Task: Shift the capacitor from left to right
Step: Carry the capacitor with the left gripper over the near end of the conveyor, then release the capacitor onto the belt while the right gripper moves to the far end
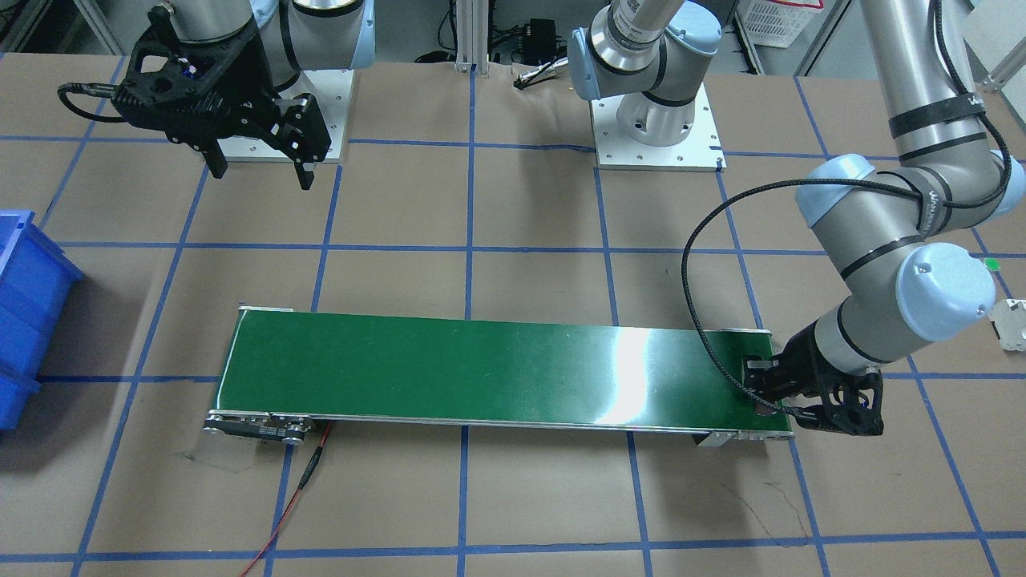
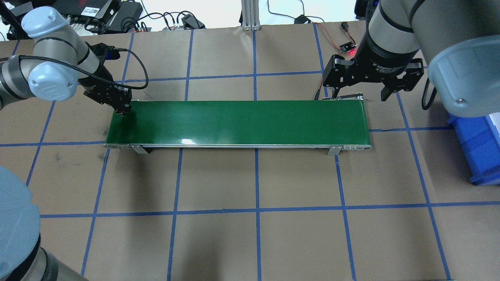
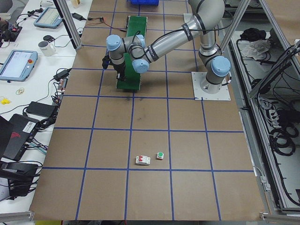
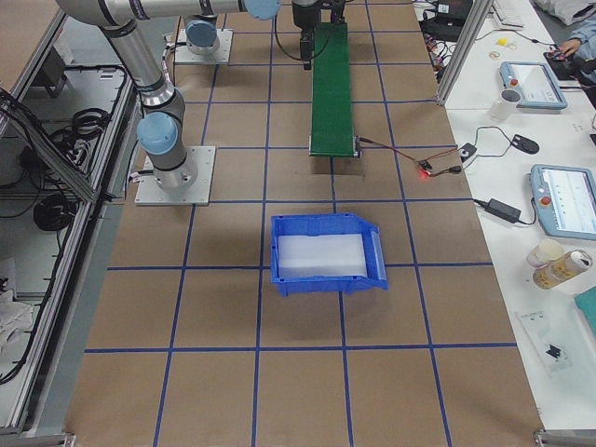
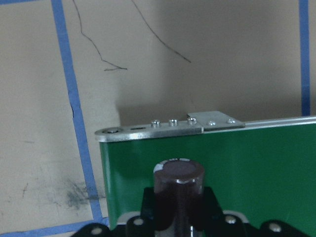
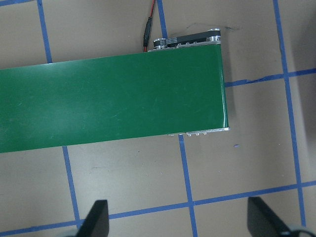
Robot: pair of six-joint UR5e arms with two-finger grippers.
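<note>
The capacitor [image 5: 178, 183], a stubby dark brown cylinder, lies on its side between the fingers of my left gripper [image 2: 122, 108]. That gripper is shut on it just above the left end of the green conveyor belt [image 2: 242, 121]. In the front-facing view the left gripper [image 1: 763, 394] sits at the belt's right end. My right gripper [image 2: 359, 95] is open and empty, and hovers high over the belt's right end. Its two fingers [image 6: 96, 219] frame bare table next to the belt [image 6: 108, 98].
A blue bin [image 2: 482, 148] stands on the table beyond the belt's right end. A small white part with a green cap [image 3: 160, 155] and a blocky white-grey piece [image 3: 143, 160] lie far off on the left. A red wire [image 1: 296, 497] trails from the belt's motor end.
</note>
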